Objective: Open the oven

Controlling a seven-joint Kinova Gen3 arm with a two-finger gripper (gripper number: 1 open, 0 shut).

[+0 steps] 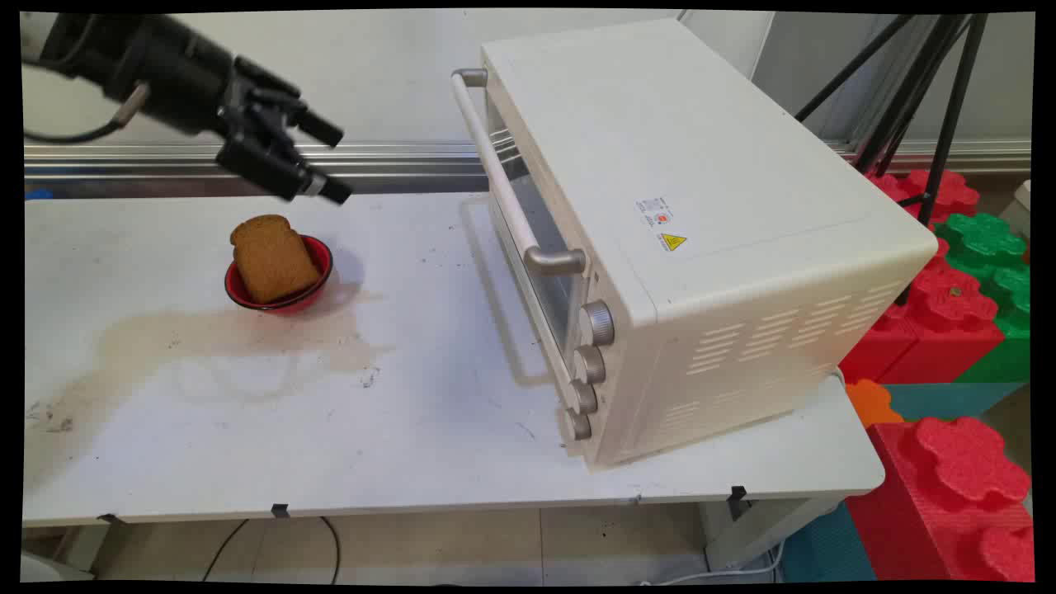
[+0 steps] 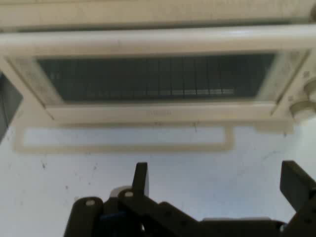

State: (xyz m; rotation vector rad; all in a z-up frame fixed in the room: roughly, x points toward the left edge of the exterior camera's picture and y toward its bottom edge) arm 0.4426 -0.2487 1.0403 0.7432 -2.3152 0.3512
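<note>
Views: the main view shows a slice of bread (image 1: 272, 257) leaning in a red bowl (image 1: 318, 285) on the table (image 1: 330, 429); the hand view shows neither, only the oven (image 2: 158, 74) door, its handle (image 2: 158, 39) and glass.
Gripper (image 1: 330, 161): spread wide, holding nothing, raised off the table, pointing at the oven (image 1: 701, 231).
Door: looks closed.
Nearest thing: the bread, below the gripper.

Table (image 1: 429, 429) fills lower left & centre of frame. Bowl (image 1: 316, 289) sits on it at left-centre, bread slice (image 1: 272, 257) in it. Gripper (image 1: 337, 161) hangs at upper left, above & just right of bowl, not touching. Toaster oven (image 1: 693, 247) on table's right, door w/ handle (image 1: 495, 165) facing left toward gripper.
</note>
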